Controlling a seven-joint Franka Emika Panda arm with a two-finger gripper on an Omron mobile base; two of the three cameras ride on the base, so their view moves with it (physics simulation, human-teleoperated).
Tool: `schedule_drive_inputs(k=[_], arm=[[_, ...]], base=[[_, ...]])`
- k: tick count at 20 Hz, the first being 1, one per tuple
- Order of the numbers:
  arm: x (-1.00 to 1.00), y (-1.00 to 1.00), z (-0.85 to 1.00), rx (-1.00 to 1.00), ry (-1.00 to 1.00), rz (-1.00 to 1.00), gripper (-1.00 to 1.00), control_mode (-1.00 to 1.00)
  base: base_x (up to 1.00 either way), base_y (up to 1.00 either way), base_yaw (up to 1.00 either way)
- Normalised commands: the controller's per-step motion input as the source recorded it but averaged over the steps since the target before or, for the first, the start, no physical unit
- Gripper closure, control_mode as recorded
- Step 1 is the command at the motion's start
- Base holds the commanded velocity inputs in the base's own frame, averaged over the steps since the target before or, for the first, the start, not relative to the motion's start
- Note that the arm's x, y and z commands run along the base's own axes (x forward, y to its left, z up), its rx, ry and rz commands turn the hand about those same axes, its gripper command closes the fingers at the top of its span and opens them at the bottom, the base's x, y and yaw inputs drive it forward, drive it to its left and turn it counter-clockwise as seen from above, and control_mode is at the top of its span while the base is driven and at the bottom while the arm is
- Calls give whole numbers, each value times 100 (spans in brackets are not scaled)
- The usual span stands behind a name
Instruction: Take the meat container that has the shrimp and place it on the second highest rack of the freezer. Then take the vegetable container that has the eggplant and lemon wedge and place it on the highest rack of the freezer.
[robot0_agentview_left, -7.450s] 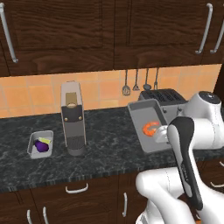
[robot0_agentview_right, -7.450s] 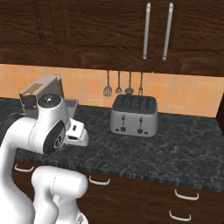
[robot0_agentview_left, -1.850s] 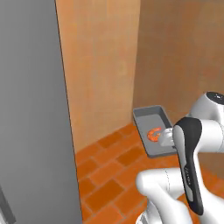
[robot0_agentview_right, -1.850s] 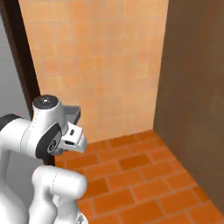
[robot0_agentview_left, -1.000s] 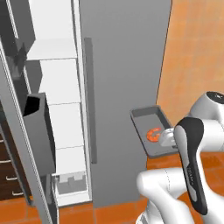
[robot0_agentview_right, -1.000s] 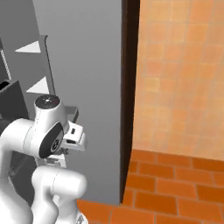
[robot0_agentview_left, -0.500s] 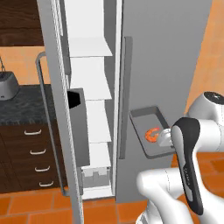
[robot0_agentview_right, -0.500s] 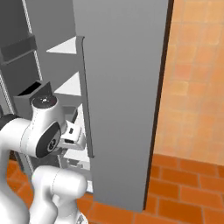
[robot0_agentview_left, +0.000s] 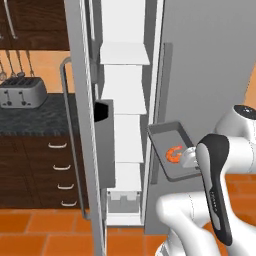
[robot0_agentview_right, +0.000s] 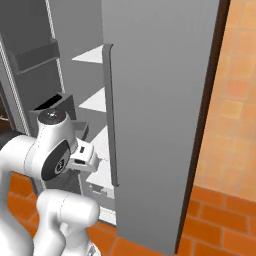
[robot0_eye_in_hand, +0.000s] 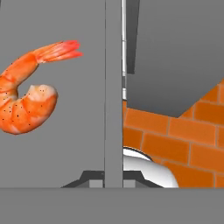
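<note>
Three views give you different pieces of this moment. From the left base view you see the grey meat container (robot0_agentview_left: 170, 150) held out in front of the arm, level, with the shrimp (robot0_agentview_left: 173, 154) lying in it near the arm's side. The container hangs just beside the freezer (robot0_agentview_left: 200, 60), at the edge of its open compartment and outside it, about level with the lower white shelves (robot0_agentview_left: 125, 52). The open door (robot0_agentview_left: 82, 110) with its long handle (robot0_agentview_left: 67, 145) and dark door bin (robot0_agentview_left: 102, 112) stands to the left, and beyond it a toaster (robot0_agentview_left: 22, 92) sits on the dark table (robot0_agentview_left: 30, 117).

From the right base view the arm's own head hides most of the container; you can make out only a dark edge of it behind the arm.

Your hand view brings the shrimp up close on the container's grey floor, with the container's rim running up the middle. The fingers (robot0_eye_in_hand: 113, 177) are pinched onto that rim at the bottom, pressed tight against it. To the right you see orange brick floor (robot0_eye_in_hand: 175, 140) below.
</note>
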Motion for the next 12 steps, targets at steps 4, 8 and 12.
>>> schedule_drive_inputs(k=[4,8,12], arm=[[0,0,0,0,0,0,100,100],[0,0,0,0,0,0,100,100],[0,0,0,0,0,0,100,100]], base=[[32,1,19],[46,0,6],[36,5,6]])
